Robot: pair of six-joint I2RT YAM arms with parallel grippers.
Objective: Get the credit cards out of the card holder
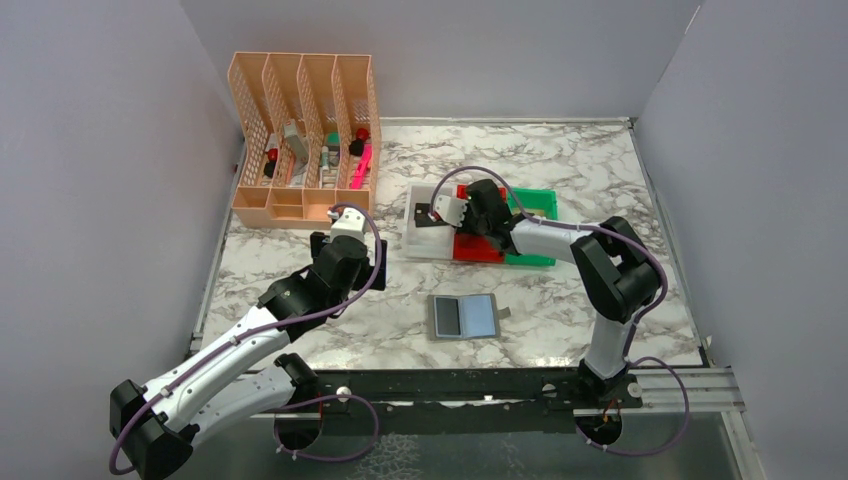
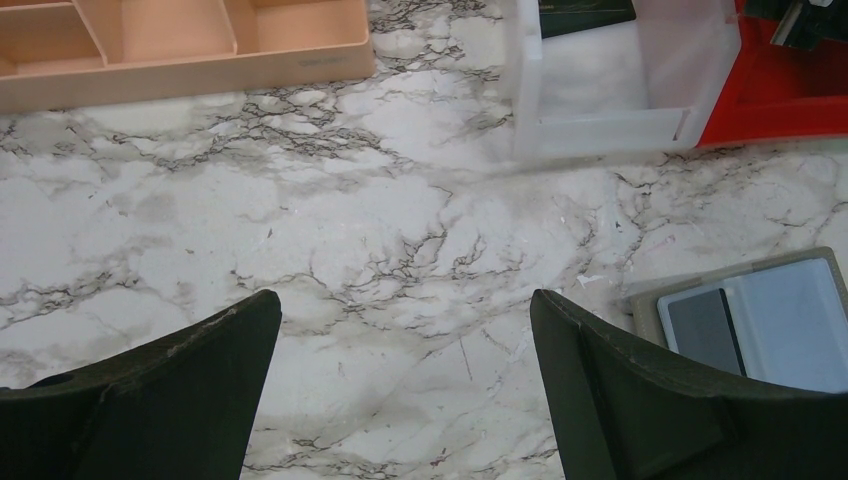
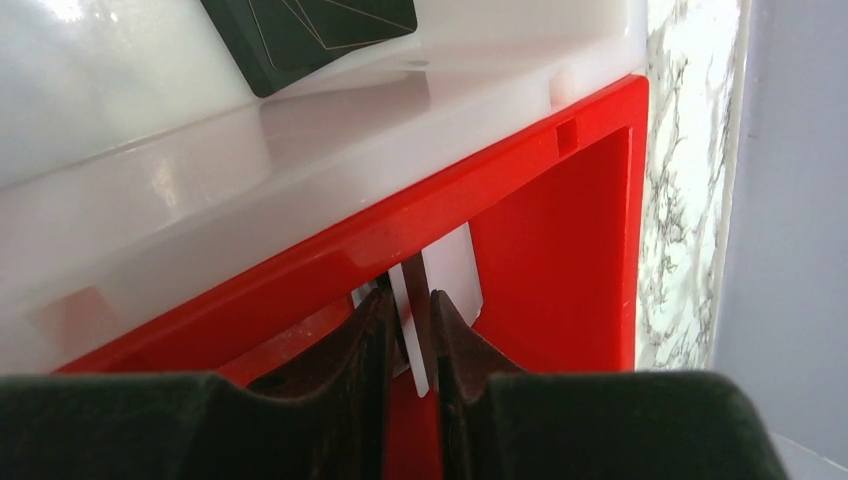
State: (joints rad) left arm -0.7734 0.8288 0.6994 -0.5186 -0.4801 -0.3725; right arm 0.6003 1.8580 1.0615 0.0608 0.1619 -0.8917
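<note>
From above, the card holder lies open on the desk, between the left hand and the right hand, apart from both.

Left wrist: that hand gapes wide, with the holder beside it.

Right wrist: the fingers flank the silvery-white card, which stands edgewise over the red bin. Whether they clamp it, I cannot tell.

A lab test cell: grey walls enclose a marble tabletop.

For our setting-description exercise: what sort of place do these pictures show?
Probably a robotics lab test cell: a left arm and a right arm bolted beside a marble-pattern tabletop, boxed in by plain grey walls.
</note>
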